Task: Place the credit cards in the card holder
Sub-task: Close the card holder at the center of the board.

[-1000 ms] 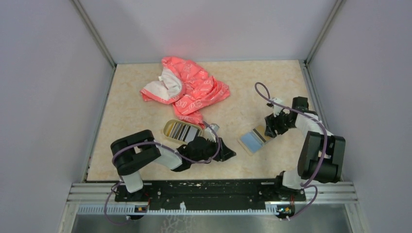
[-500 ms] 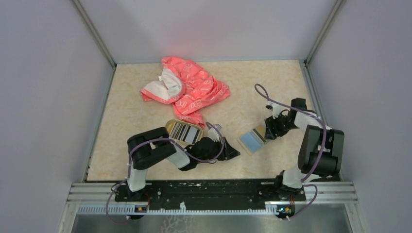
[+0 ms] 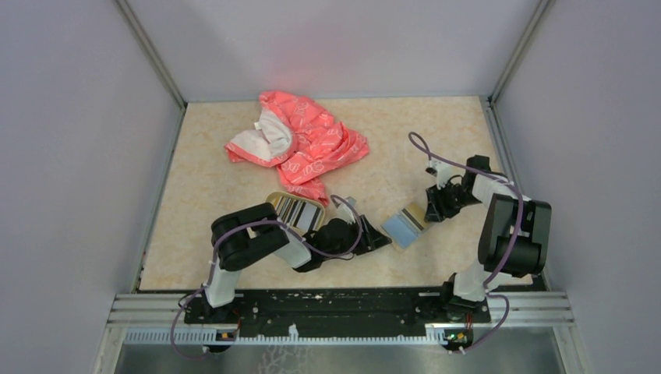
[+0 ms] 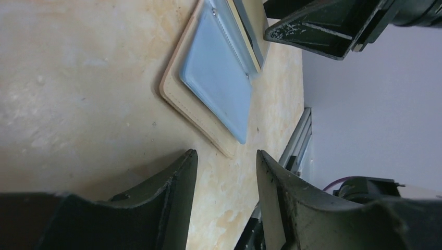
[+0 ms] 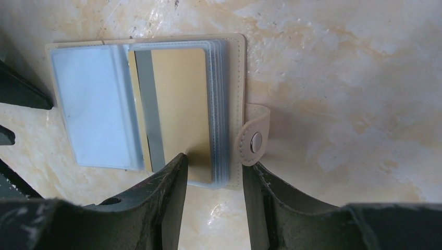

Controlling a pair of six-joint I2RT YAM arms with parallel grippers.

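tucking the gold card (image 5: pixel 182 99) into the open card holder (image 5: pixel 235 57), lying flat between the arms. hovering with the right gripper (image 5: pixel 212 166) half open over its edge, the left gripper (image 4: pixel 225 159) half open beside it, both empty. next needing a soft push inward.

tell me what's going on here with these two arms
Two robot arms are working on the card holder, which lies open and flat on the table. The right claw is down over one edge, its jaws apart either side of the half where a golden-tan card sits in a clear sleeve. The left claw is open and empty, just short of the holder's other side. More striped cards lie in the oval dish near the pink cloth.
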